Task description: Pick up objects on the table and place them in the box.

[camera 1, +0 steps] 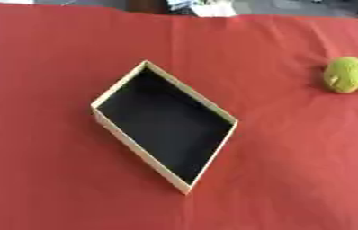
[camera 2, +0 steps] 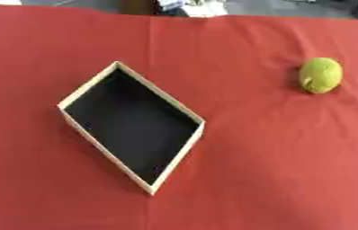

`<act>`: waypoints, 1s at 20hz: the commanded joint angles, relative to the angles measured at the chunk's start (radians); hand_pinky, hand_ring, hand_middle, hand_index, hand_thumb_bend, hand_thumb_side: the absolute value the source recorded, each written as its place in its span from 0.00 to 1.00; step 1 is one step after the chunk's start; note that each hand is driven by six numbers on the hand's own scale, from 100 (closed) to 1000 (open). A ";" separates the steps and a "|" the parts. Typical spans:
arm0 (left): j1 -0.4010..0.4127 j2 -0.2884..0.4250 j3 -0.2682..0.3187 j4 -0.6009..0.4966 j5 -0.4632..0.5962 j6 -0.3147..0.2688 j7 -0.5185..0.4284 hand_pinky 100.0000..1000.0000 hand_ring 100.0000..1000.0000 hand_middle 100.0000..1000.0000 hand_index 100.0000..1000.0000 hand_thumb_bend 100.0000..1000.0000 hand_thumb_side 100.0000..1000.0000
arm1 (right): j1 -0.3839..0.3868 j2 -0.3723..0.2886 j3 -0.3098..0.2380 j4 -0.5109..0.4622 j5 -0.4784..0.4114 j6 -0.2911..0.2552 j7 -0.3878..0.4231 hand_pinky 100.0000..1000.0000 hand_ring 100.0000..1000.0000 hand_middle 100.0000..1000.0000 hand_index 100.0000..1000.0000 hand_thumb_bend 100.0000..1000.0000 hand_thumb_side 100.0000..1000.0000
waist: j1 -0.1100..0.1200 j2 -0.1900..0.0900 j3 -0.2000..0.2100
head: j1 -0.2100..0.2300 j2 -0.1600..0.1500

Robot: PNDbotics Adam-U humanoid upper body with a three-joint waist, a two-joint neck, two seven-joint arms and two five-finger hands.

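Box [camera 1: 132, 146] shows only its black floor.

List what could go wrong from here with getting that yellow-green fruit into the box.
1. The yellow-green fruit is rounded and lies alone on the red cloth, so a touch may set it rolling, perhaps toward the table's right edge.
2. The box sits turned at an angle, with low walls; a release off centre could land on a rim or outside.
3. Neither hand is in view, so the whole reach is still ahead.
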 commanded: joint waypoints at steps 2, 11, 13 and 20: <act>-0.003 0.033 0.007 -0.015 -0.002 0.001 -0.003 0.54 0.57 0.62 0.67 0.06 0.65 | -0.009 -0.047 -0.008 -0.016 0.008 0.021 0.003 0.69 0.78 0.70 0.82 0.00 0.51 | 0.003 -0.020 0.001 | -0.003 -0.010; -0.001 0.062 0.016 -0.015 0.000 -0.016 0.021 0.54 0.57 0.62 0.67 0.06 0.66 | -0.040 -0.081 -0.018 0.010 0.000 0.135 0.011 0.68 0.78 0.70 0.82 0.00 0.56 | 0.005 -0.021 0.005 | -0.010 -0.011; -0.001 0.085 0.025 -0.015 0.008 -0.025 0.042 0.55 0.58 0.62 0.67 0.06 0.66 | -0.049 -0.091 -0.017 0.035 -0.002 0.141 0.013 0.68 0.78 0.70 0.82 0.00 0.56 | 0.008 -0.022 0.008 | -0.011 -0.011; 0.019 0.164 0.061 -0.015 0.042 -0.002 0.129 0.55 0.58 0.63 0.67 0.07 0.66 | -0.055 -0.124 -0.009 0.120 0.017 0.153 0.069 0.69 0.80 0.71 0.84 0.00 0.58 | 0.022 -0.021 0.012 | -0.019 -0.011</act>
